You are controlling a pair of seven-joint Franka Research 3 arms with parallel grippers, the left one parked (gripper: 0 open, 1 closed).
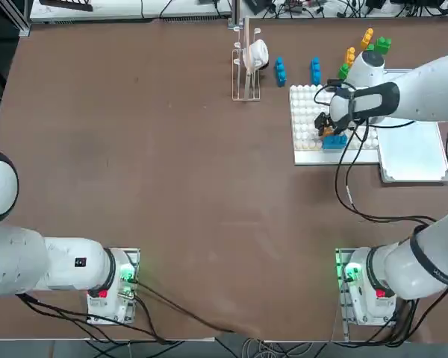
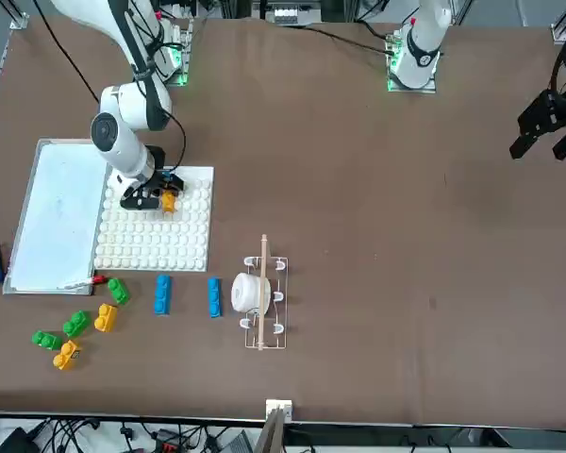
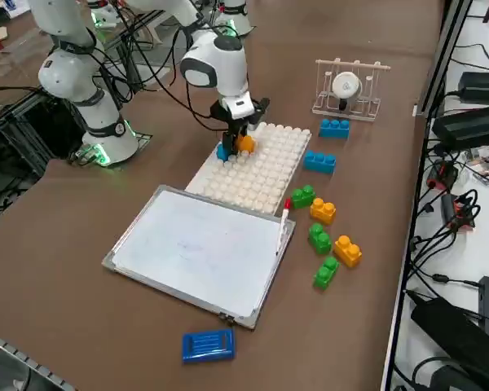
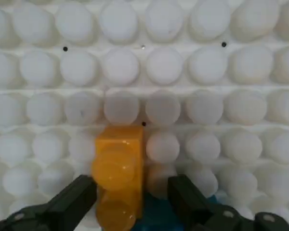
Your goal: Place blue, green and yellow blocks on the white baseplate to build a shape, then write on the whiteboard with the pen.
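My right gripper (image 1: 327, 128) hangs low over the near edge of the white baseplate (image 1: 308, 104), open. Its fingers (image 4: 72, 197) stand on either side of a yellow block (image 4: 118, 173), and a gap shows on one side. That yellow block (image 3: 244, 143) sits on a blue block (image 3: 222, 151) on the plate. Loose blue blocks (image 2: 162, 293), green blocks (image 2: 75, 324) and yellow blocks (image 2: 106, 317) lie on the table beyond the plate. The whiteboard (image 3: 196, 244) lies beside the plate, with the pen (image 3: 284, 220) along its far edge.
A wire rack (image 2: 262, 294) holding a white roll stands past the loose blue blocks. A smooth blue slab (image 3: 207, 345) lies off the whiteboard's outer corner. My arm's cable (image 1: 347, 186) trails over the table towards the base.
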